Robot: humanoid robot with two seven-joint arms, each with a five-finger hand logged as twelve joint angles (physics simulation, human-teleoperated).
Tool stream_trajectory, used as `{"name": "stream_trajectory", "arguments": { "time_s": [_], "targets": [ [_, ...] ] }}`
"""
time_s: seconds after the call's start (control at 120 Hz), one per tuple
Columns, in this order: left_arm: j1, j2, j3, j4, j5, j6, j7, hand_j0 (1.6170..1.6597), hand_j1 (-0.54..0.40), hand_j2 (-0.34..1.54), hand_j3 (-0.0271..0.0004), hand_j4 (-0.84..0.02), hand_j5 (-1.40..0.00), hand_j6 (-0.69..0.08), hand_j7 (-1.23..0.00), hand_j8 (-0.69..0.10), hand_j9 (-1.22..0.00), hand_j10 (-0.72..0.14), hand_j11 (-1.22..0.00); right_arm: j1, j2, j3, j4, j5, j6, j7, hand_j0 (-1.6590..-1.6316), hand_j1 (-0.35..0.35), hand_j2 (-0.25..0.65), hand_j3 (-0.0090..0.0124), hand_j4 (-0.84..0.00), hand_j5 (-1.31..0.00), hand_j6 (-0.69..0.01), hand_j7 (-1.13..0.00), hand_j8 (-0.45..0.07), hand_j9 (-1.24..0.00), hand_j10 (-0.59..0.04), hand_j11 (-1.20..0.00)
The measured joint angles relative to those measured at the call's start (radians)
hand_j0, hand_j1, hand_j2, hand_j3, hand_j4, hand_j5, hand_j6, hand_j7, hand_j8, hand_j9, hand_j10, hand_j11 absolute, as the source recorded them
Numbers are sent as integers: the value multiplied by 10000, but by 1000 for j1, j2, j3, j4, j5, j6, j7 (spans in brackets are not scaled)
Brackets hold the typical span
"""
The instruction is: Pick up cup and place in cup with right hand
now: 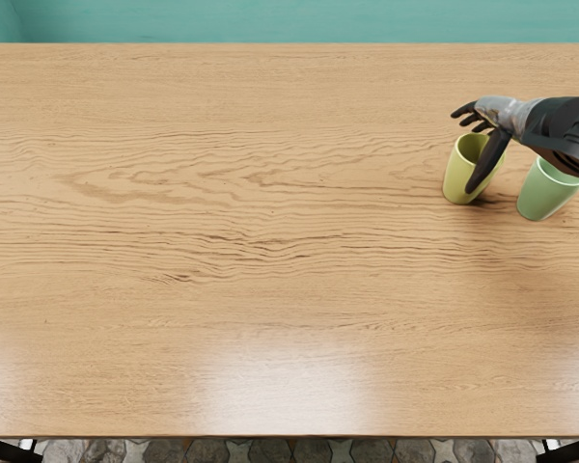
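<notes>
A yellow cup (455, 180) and a green cup (541, 199) are being supported separately by the tabletop (270, 299); over the yellow one, the right hand (502, 115) is being held, fingers apart; grasping, lifting and nesting are apparently being awaited.

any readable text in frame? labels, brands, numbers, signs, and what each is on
None. No word, label, brand, number or sign can be read on the yellow cup, the green cup, the right hand or the table.
</notes>
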Motion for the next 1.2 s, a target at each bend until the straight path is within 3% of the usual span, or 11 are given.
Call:
{"name": "stream_trajectory", "arguments": {
  "time_s": [0.517,0.7,1.025,1.2],
  "targets": [
    [0,0,0,0,0,0,0,16581,3357,25,-1,-121,-148,-123,-148,-122,-147,-120,-147,0,1,-23,-3,-35,-17,0,-16581,-892,-416,0,-2215,-2835,-2228,-2832,-2215,-2834,-2164,-2835],
    [0,0,0,0,0,0,0,16581,3357,25,-1,-121,-148,-123,-148,-122,-147,-120,-147,0,1,-24,-3,-37,-17,0,-16580,-394,-491,0,-2671,-3351,-2662,-3378,-1986,-3381,-2611,-3382],
    [0,0,0,0,0,0,0,16581,3356,25,-1,-121,-149,-124,-148,-124,-148,-121,-148,-1,2,-24,-2,-41,-17,0,-16576,414,-559,-3,-3601,-4090,-2497,-4304,-1703,-4184,-2289,-4267],
    [0,0,0,0,0,0,0,16581,3356,26,-3,-122,-149,-125,-149,-125,-149,-123,-148,-3,2,-22,-2,-47,-15,0,-16560,975,-530,-23,-4502,-4474,-2410,-5022,-1625,-4670,-2177,-4824]
  ]
}}
